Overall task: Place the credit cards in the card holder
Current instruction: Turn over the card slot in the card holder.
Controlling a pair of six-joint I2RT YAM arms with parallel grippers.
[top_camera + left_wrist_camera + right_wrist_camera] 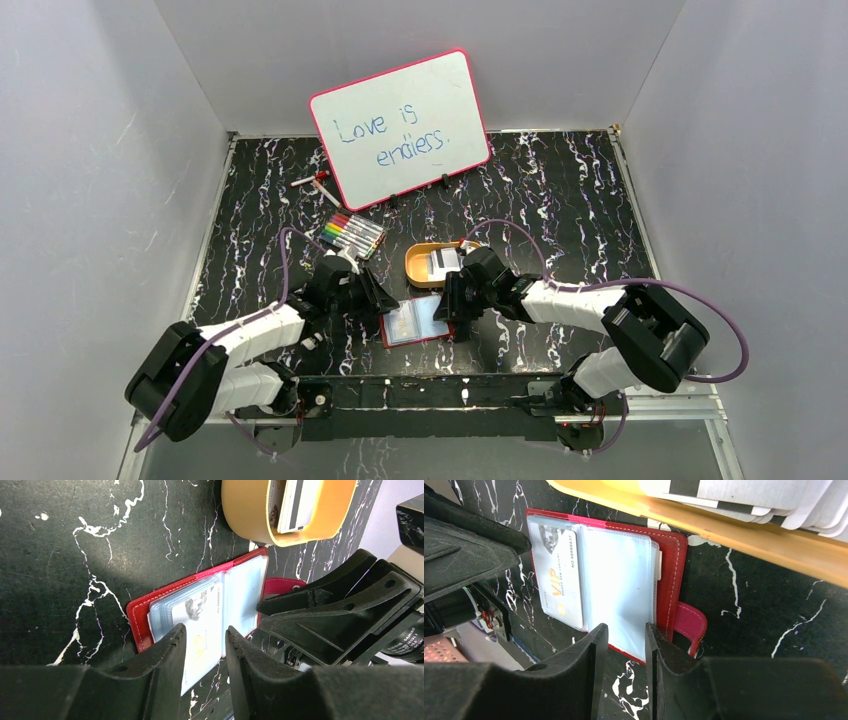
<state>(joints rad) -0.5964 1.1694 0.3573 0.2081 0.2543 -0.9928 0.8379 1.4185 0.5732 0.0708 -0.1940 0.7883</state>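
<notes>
Card holder [415,322] lies open on the table [560,200], lower center of the top view, with a VIP card [556,585] at its left sleeve. We see the left gripper [205,630] and right gripper [625,627] narrowly parted over it. The other credit cards [440,262] sit in the orange tray [412,268] just above.

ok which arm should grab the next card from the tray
Right, probably. The right claw is open beside the tray, whose cards fill its view's top. The left claw hangs over the holder, above its filled page, farther off.
</notes>
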